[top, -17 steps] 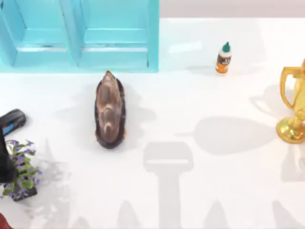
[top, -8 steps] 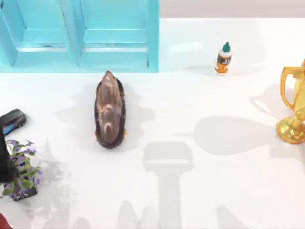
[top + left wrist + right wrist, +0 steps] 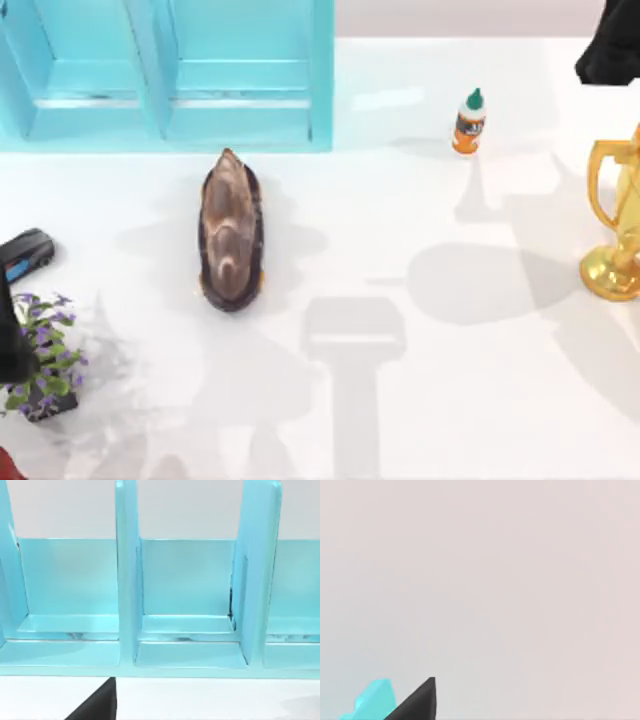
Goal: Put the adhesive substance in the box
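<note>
glue bottle [image 3: 469, 122] upright on table, outside box [image 3: 180, 75]

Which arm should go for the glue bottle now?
Right, probably. The glue bottle stands on the table's right half, and the right arm is already at the top view's upper right corner beside it.

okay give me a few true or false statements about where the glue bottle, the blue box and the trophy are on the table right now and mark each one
1. The glue bottle stands upright on the table. True.
2. The glue bottle is inside the blue box. False: it stands on the table, right of the box.
3. The gold trophy is at the table's right edge. True.
4. A pincer is shut on the glue bottle. False: nothing touches it.
5. The brown shoe lies in front of the box. True.
</note>
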Tool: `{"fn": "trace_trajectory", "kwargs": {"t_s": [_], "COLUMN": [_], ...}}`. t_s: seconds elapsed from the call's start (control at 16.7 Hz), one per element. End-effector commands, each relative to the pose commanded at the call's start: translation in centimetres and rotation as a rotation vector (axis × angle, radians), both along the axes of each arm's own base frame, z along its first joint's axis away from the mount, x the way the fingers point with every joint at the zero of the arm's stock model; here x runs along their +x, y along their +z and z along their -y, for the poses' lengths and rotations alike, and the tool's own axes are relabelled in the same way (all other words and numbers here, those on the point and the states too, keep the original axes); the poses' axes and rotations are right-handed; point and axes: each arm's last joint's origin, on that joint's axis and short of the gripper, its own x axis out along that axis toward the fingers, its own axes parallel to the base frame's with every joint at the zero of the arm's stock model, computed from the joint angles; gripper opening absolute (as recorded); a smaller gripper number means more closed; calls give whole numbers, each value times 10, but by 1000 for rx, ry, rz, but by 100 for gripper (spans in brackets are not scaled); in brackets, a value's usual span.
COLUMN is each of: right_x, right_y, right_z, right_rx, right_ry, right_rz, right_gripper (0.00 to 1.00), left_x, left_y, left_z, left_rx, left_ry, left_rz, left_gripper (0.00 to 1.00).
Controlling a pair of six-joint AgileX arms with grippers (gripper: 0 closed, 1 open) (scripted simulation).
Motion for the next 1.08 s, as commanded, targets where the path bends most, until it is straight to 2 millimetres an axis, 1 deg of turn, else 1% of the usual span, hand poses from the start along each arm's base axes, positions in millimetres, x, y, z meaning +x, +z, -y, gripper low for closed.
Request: {"fn": "trace_trajectory", "kwargs": {"t_s": [0.06, 0.12, 0.18, 0.3, 0.36, 0.48, 0.54, 0.66, 0.78, 0.9, 0.96, 1.08], "right_x": [18, 36, 53, 80, 90, 104, 109, 113, 115, 116, 116, 116], "right_y": [-9, -22, -40, -86, -112, -165, -191, -235, -267, -287, -294, -299], "right_z": [-18, -37, -55, -85, -96, -109, -111, -106, -94, -82, -76, -70], "right_rx": [-9, -22, -39, -81, -103, -142, -158, -180, -188, -185, -182, -178], "right_ry": [11, 20, 28, 38, 38, 29, 21, -4, -38, -71, -85, -101], "right_rz": [-20, -42, -67, -116, -137, -172, -186, -202, -204, -194, -188, -181], "right_gripper": [100, 100, 100, 100, 100, 100, 100, 100, 100, 100, 100, 100], "left_x": [0, 0, 0, 0, 0, 0, 0, 0, 0, 0, 0, 0], "left_y": [0, 0, 0, 0, 0, 0, 0, 0, 0, 0, 0, 0], "left_z": [0, 0, 0, 0, 0, 0, 0, 0, 0, 0, 0, 0], "left_rx": [0, 0, 0, 0, 0, 0, 0, 0, 0, 0, 0, 0], "left_ry": [0, 0, 0, 0, 0, 0, 0, 0, 0, 0, 0, 0], "left_rz": [0, 0, 0, 0, 0, 0, 0, 0, 0, 0, 0, 0], "left_gripper": [100, 100, 100, 100, 100, 100, 100, 100, 100, 100, 100, 100]}}
